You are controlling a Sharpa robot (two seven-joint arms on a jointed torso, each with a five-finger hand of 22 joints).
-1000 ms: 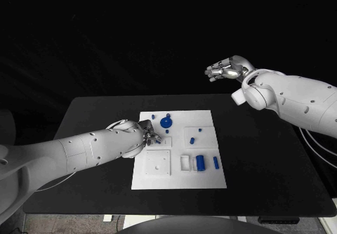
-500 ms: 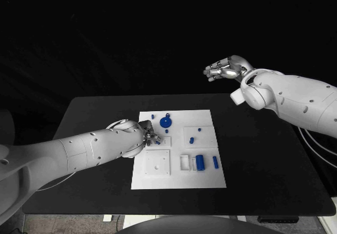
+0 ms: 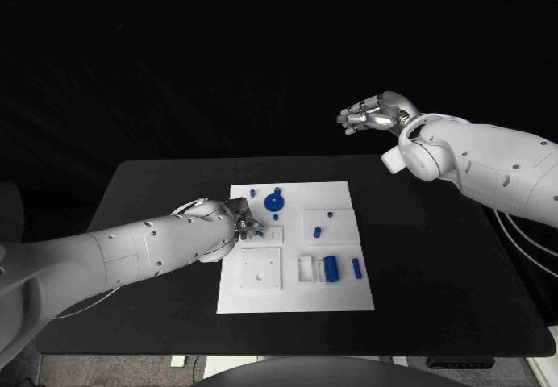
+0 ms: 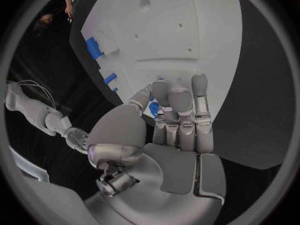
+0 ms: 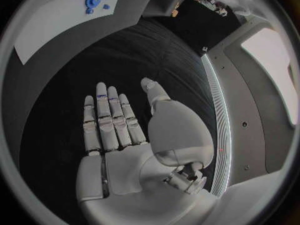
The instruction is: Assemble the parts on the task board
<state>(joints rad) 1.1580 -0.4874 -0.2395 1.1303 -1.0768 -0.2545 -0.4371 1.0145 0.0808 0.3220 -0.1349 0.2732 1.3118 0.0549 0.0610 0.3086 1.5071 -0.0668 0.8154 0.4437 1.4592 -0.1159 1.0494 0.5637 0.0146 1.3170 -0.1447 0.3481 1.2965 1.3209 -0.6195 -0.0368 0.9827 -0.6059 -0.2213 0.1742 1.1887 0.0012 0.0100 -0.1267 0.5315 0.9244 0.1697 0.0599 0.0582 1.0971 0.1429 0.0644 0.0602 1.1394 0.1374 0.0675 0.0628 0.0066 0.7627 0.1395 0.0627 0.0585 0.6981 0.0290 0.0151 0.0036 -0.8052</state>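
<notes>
The left hand sits low over the board's left edge, pinching a small blue part at its fingertips — sockets lie toward 3 o'clock. The right hand, open and empty, hangs well off from the board, so the left is nearer.

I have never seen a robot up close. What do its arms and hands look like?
Both arms are thick, rounded and white, dotted with small dark screw holes; see the left arm and right arm. Each ends in a silver metal hand with a smooth palm and segmented fingers: the left hand and right hand. Thin pale cables hang beside the right arm.
</notes>
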